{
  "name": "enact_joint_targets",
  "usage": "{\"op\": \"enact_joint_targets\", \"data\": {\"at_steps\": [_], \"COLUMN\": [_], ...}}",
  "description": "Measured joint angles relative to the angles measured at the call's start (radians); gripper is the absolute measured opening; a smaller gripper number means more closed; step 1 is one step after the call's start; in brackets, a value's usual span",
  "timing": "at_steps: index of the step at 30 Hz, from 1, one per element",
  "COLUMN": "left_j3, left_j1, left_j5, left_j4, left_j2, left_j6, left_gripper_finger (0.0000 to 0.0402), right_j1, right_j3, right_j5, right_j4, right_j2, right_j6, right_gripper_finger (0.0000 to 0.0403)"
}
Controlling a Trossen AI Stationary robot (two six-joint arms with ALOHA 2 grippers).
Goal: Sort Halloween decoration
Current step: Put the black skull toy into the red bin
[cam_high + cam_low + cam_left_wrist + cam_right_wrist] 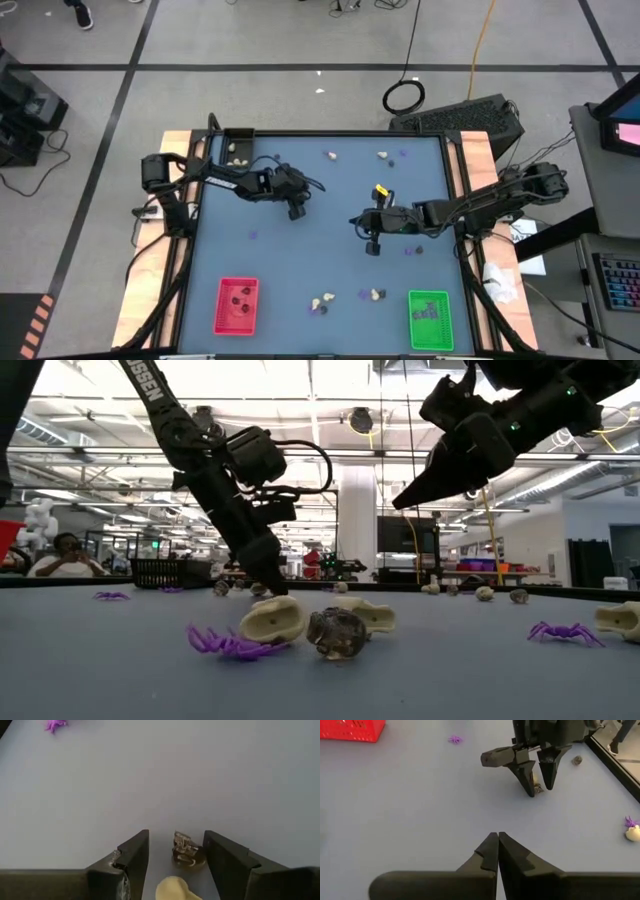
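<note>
The blue-grey matte desk [300,270] sits on light wooden side rails, on a grey floor crossed by black tape lines. The left claw [176,857] is down at the desk left of centre, its two dark fingers spread with a small grey-brown skull trinket [187,851] lying loose between them, and a cream-white lump [175,889] just beside it; it has hold of nothing. The right claw [498,851] hangs above the desk right of centre, fingers pressed fully together and empty. Other small decorations lie scattered: purple flat spiders [228,643], cream skulls [273,620] and a dark lump [338,632] near the front edge. A red rectangular tray [237,305] rests at the near left, a green rectangular tray [430,319] at the near right. Beyond the desk is a bright open workshop with ceiling lights, where a seated person [66,556] shows at far left.
</note>
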Motion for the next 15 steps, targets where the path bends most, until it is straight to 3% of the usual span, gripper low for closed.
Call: {"op": "enact_joint_targets", "data": {"at_steps": [6,15], "left_j3": [0.000,-0.001], "left_j1": [0.004,0.005], "left_j5": [0.022,0.052], "left_j4": [0.000,-0.026], "left_j2": [0.007,0.009], "left_j6": [-0.003,-0.002], "left_gripper_finger": [0.0176,0.0064], "right_j1": [0.000,0.000], "right_j3": [0.000,0.000], "right_j5": [0.000,-0.001], "right_j4": [0.000,0.000], "right_j2": [0.000,0.000], "right_j6": [0.007,0.007], "right_gripper_finger": [0.0000,0.0000]}}
